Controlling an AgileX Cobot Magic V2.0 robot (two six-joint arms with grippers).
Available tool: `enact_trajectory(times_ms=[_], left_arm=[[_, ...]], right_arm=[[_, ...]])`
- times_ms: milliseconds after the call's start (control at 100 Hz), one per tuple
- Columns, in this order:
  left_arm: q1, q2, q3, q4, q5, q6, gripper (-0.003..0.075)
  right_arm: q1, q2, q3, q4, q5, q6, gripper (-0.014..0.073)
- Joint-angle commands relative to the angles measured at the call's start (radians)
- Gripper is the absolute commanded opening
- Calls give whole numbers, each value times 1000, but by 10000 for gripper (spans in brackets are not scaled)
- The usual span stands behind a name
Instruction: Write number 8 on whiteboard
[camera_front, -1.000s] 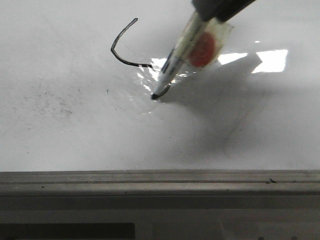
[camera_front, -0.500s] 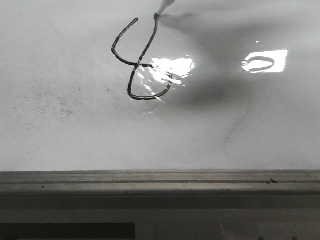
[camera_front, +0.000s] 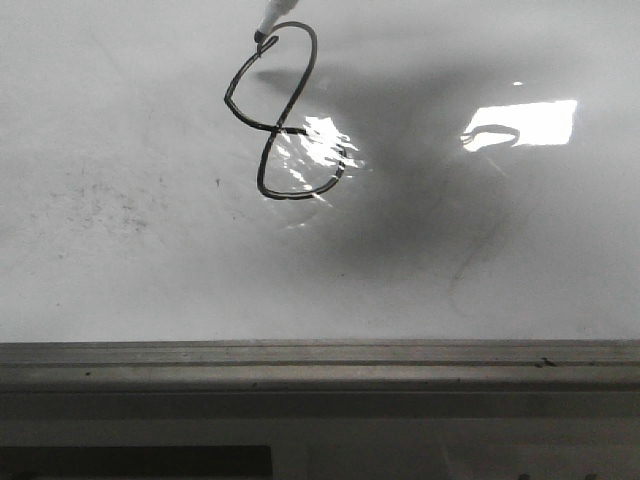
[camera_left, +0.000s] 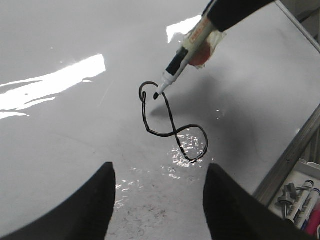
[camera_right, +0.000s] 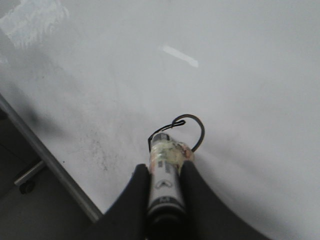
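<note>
The number 8 (camera_front: 285, 130) is a thin black marker line on the whiteboard (camera_front: 120, 250), with both loops drawn. It also shows in the left wrist view (camera_left: 172, 127). A marker (camera_left: 187, 52) with a taped barrel holds its tip just off the board by the top of the upper loop (camera_front: 262, 38). My right gripper (camera_right: 165, 172) is shut on the marker (camera_right: 164, 185). My left gripper (camera_left: 157, 185) is open and empty, off to the side of the figure.
A grey metal rail (camera_front: 320, 365) edges the board at the front. In the left wrist view a tray (camera_left: 300, 200) beside the rail holds clips and markers. Glare patches (camera_front: 525, 122) lie on the board.
The marker tip swept up and round to the left, closing the upper loop of the figure. One second ago it was at the top right of the figure.
</note>
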Motion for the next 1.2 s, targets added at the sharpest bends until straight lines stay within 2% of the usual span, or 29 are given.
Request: enact_trajectory(times_ms=[0, 150, 400, 720, 890, 1110, 1190], left_arm=[[-7, 67, -27, 6, -157, -10, 368], [-7, 208, -27, 36, -273, -10, 368], [-7, 426, -27, 111, -513, -10, 368], [-74, 572, -79, 135, -541, -10, 360], [-74, 587, -79, 135, -536, -10, 232], [-74, 587, -79, 135, -534, -10, -22], [-74, 587, -79, 135, -534, -10, -20]], right_arm=[[26, -23, -28, -11, -22, -6, -43], [73, 17, -27, -9, 57, -6, -43], [136, 67, -27, 47, 66, -6, -43], [152, 88, -27, 106, 86, -6, -43], [152, 88, -27, 106, 95, -6, -43], [152, 88, -27, 106, 104, -6, -43], [152, 88, -27, 106, 104, -6, -39]])
